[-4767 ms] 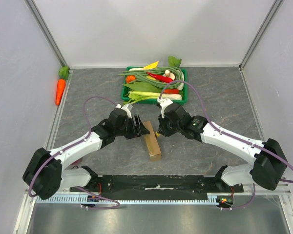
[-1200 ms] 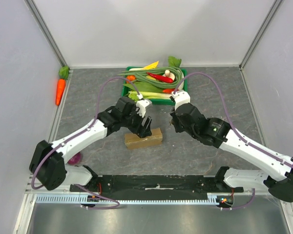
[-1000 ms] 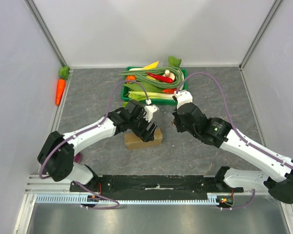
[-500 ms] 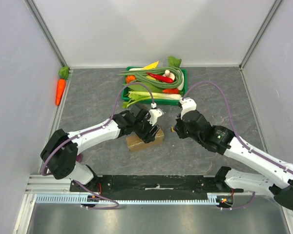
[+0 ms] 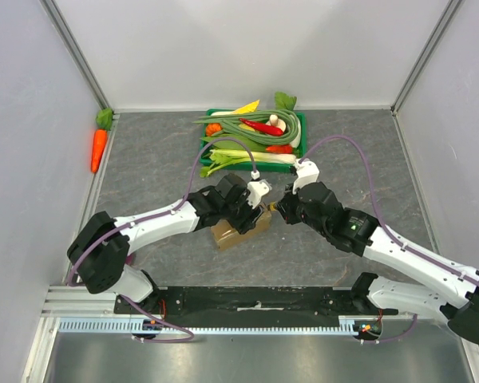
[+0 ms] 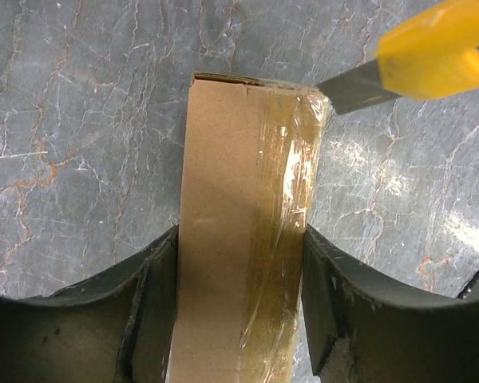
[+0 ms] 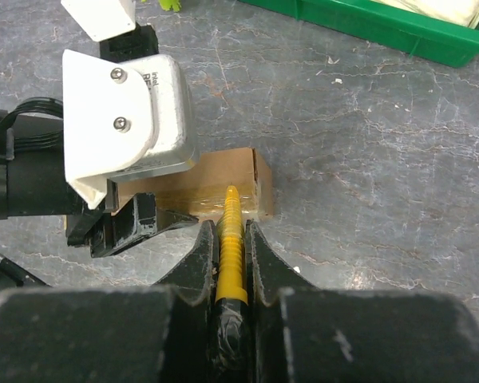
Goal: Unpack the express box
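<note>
Straddling the small brown cardboard express box (image 6: 239, 144), the left gripper (image 6: 239, 239) presses a finger to each long side, jaws half-wide. The box is held tilted over the grey marbled tabletop (image 5: 144, 167), between the arms. The right gripper (image 7: 225, 231) is nearly closed, clamping a yellow plastic utility knife (image 6: 439, 56) — blade tip at the box's taped corner.

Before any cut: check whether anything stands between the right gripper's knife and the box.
Nothing visible does. The knife in the right gripper has its blade tip at the taped end corner of the box, bare table beside it. The left fingers flank the box further back, clear of the blade.
</note>
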You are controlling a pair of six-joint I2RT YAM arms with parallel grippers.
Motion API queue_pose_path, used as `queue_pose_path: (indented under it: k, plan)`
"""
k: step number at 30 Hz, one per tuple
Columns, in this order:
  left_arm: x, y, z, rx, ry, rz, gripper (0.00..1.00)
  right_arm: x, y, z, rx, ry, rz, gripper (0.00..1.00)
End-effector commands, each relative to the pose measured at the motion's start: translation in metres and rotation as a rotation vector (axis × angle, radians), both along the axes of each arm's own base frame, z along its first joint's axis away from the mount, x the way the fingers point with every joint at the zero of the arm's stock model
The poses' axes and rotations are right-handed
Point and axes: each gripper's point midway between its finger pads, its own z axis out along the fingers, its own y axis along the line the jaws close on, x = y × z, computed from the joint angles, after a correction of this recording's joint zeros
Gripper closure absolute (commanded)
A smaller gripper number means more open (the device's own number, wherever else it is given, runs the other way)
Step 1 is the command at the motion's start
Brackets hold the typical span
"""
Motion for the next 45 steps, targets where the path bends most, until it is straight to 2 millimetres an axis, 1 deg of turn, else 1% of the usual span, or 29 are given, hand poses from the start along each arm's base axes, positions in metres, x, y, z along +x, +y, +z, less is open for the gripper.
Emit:
queue_pose_path:
  k: [1,8,11,15,21,26,37,45]
  plan:
    - [-0.017,0.029,-0.043,0.159,0.04,-0.034,0.52,0.013,0.001,0.006,0.015,-0.052,-0.034,1.0]
    - [-0.021,0.036,-0.048,0.187,0.018,-0.052,0.57,0.016,-0.003,-0.004,-0.011,-0.045,-0.059,1.0]
    - [-0.02,0.036,-0.046,0.181,0.003,-0.055,0.61,0.018,-0.004,-0.007,-0.016,-0.044,-0.06,1.0]
    - [-0.021,0.036,-0.045,0.184,0.003,-0.063,0.67,0.02,0.0,-0.008,-0.008,-0.048,-0.046,1.0]
    - [-0.023,0.04,-0.046,0.203,0.008,-0.069,0.73,0.025,0.003,-0.009,-0.009,-0.05,-0.034,1.0]
    - [-0.024,0.042,-0.043,0.205,0.005,-0.075,0.74,0.026,0.005,-0.016,-0.019,-0.037,-0.025,1.0]
    - [-0.026,0.044,-0.045,0.218,0.011,-0.081,0.76,0.024,0.007,-0.026,-0.029,-0.016,-0.006,1.0]
    - [-0.027,0.046,-0.047,0.227,0.015,-0.079,0.77,0.027,0.004,-0.023,-0.028,-0.028,-0.028,1.0]
